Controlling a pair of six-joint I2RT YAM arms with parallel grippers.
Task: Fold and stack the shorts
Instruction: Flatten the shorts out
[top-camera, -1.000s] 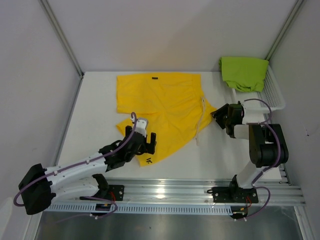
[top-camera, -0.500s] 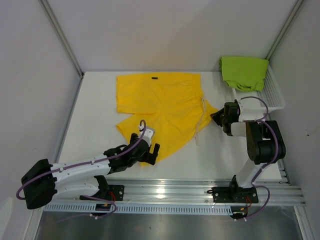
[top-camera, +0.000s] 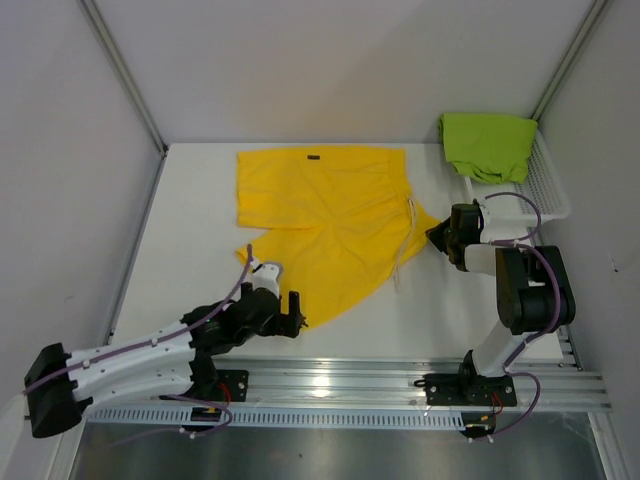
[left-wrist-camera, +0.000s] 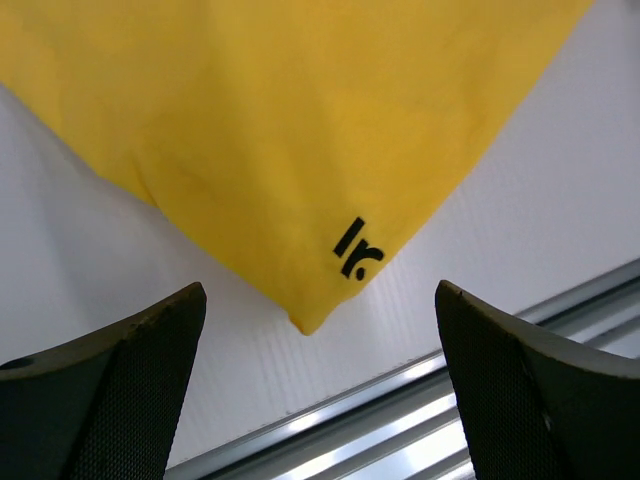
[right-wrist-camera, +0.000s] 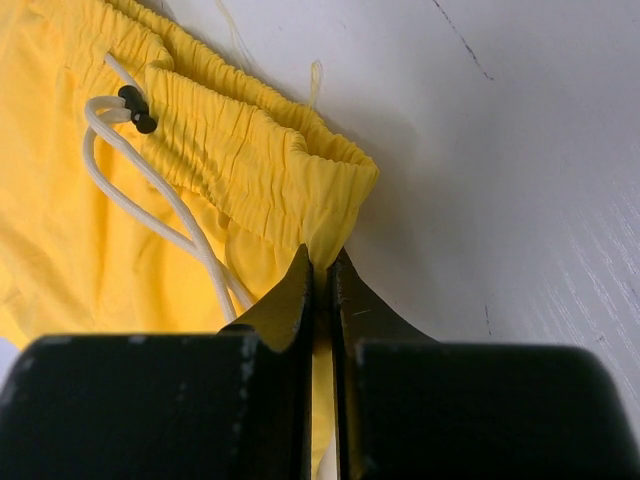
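By their gathered waistband (right-wrist-camera: 250, 165), the right gripper (right-wrist-camera: 322, 268) pinches the yellow shorts (top-camera: 330, 215)

Logo on yellow shorts (left-wrist-camera: 300, 130), near corner: we read a black mark (left-wrist-camera: 355, 250) like "lr."
Dark tag (top-camera: 313, 157), far edge: unreadable to us.

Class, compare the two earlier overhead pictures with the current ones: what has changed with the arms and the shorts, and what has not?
The left claw has pulled back off the yellow shorts' near leg toward its own base. It is now open, just short of the logo corner. The yellow shorts have slid slightly rightward. The right claw has closed on their waistband, and the green shorts stay on the basket.
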